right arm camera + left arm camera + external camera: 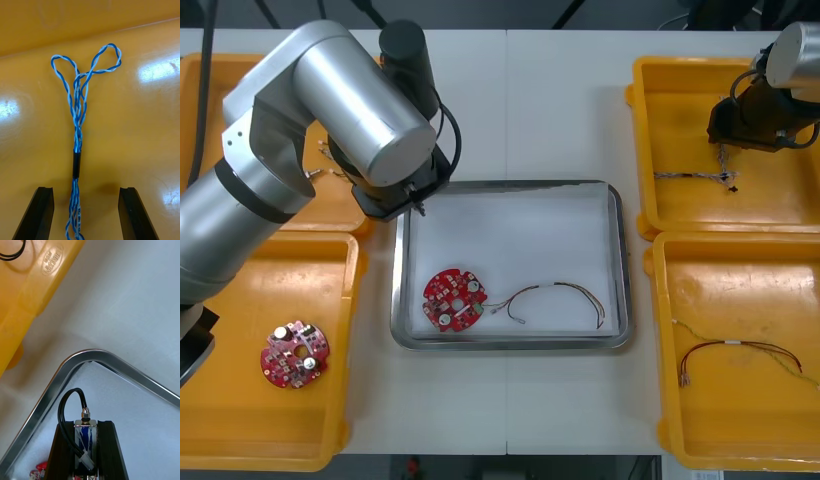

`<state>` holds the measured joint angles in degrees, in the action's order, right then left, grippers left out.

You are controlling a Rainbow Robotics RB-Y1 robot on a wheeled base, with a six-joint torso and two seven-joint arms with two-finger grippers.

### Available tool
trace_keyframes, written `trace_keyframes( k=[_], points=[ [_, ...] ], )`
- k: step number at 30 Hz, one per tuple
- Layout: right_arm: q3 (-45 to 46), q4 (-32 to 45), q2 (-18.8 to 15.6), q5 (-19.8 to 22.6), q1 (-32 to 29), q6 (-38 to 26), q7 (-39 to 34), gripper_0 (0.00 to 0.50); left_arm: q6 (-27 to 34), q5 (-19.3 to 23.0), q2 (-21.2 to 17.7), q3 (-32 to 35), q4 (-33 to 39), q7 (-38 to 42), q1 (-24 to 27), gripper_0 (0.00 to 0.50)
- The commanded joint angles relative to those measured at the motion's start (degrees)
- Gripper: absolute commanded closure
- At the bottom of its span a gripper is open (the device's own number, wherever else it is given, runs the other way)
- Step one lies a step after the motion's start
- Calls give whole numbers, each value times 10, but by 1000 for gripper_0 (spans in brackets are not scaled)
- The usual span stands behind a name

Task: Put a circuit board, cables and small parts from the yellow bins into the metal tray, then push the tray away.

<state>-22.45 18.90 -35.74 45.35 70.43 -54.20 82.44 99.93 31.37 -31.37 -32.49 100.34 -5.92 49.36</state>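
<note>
My left gripper (85, 424) is shut on a small metal part (84, 435) with a blue body and a looped black wire. It hangs just inside the upper left corner of the metal tray (87, 353), by that corner in the front view (418, 203). In the tray (617, 250) lie a round red circuit board (452, 298) and a thin dark cable (558, 296). My right gripper (85, 192) is open low in the upper right yellow bin (648, 120), its fingers either side of a twisted blue and white cable (77, 123). From the front, that gripper (740, 122) hovers over the cable (695, 177).
The lower left bin (240, 420) holds another red circuit board (295, 353). A red and yellow cable (735, 350) lies in the lower right bin (670, 400). Thin wires (330, 165) show in the upper left bin, whose wall (33, 288) stands close to the tray corner.
</note>
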Motion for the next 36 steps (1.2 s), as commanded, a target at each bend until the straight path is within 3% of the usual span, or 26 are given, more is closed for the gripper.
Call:
trace_keyframes(
  k=[1, 10, 26, 27, 29, 30, 31, 32, 34, 36],
  points=[
    [7, -3, 7, -4, 22, 20, 19, 0, -22, -36, 23, -31, 15, 49, -16, 500],
    [8, -2, 14, -1, 11, 36, 20, 0, -71, -72, 48, -73, -21, 70, -20, 500],
    [7, -2, 18, 5, -5, 37, 22, 10, -120, -99, 54, -100, -64, 73, -20, 500],
    [7, -3, 18, 5, -5, 37, 22, 25, -120, -99, 54, -101, -64, 73, -20, 500],
    [7, -3, 18, 6, -6, 37, 22, 171, -120, -100, 54, -101, -64, 72, -20, 500],
    [7, -3, 18, 6, -7, 37, 22, 220, -120, -100, 54, -101, -64, 72, -20, 499],
    [7, -3, 18, 7, -8, 37, 22, 346, -120, -103, 54, -104, -64, 72, -20, 497],
    [7, -3, 18, 8, -8, 37, 22, 416, -120, -108, 54, -108, -64, 72, -21, 495],
    [7, -3, 18, 9, -10, 37, 24, 463, -120, -115, 54, -113, -64, 72, -20, 459],
    [8, -2, 18, 11, -10, 37, 26, 500, -120, -119, 54, -114, -63, 72, -20, 355]
  ],
)
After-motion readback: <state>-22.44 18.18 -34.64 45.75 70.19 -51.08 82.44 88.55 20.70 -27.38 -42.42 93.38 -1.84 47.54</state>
